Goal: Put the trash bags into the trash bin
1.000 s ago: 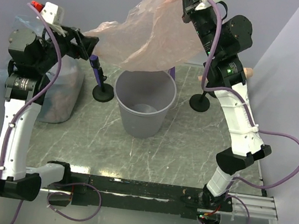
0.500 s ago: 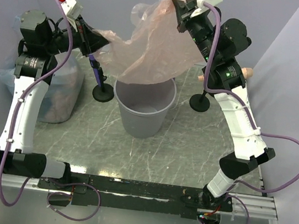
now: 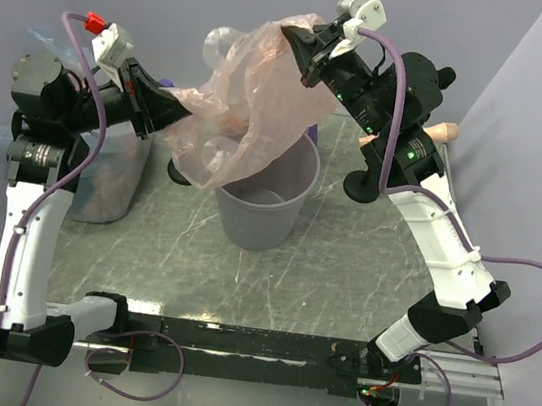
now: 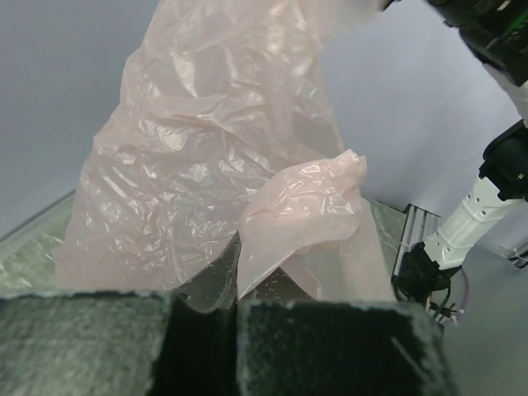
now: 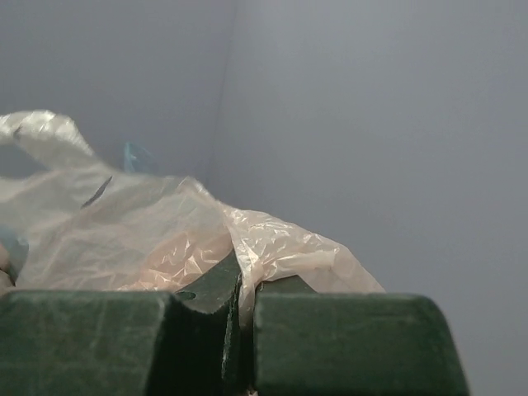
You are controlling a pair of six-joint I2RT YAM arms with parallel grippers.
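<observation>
Trash bag (image 3: 254, 110): pink translucent film held in the air between both arms, above the bin's mouth. A second ago it was spread wide and higher; now it is bunched and hangs lower.
Sack (image 3: 113, 176): clear, with pinkish contents; stands on the tabletop (image 3: 342, 274) at far left.
Left fingers (image 3: 168, 108): closed on the bag's left edge, film pinched between them. A second ago they were spread apart.
Trash bin (image 3: 260, 224): grey, upright, mid-tabletop. The bag's lowest fold overlaps its left rim; I cannot tell whether the fold dips inside.
Right fingers (image 3: 295, 45): clamped on the bag's upper corner as before, now further left.
Reading: with a two-point hold gained, lowering into the bin looks to be next.
</observation>
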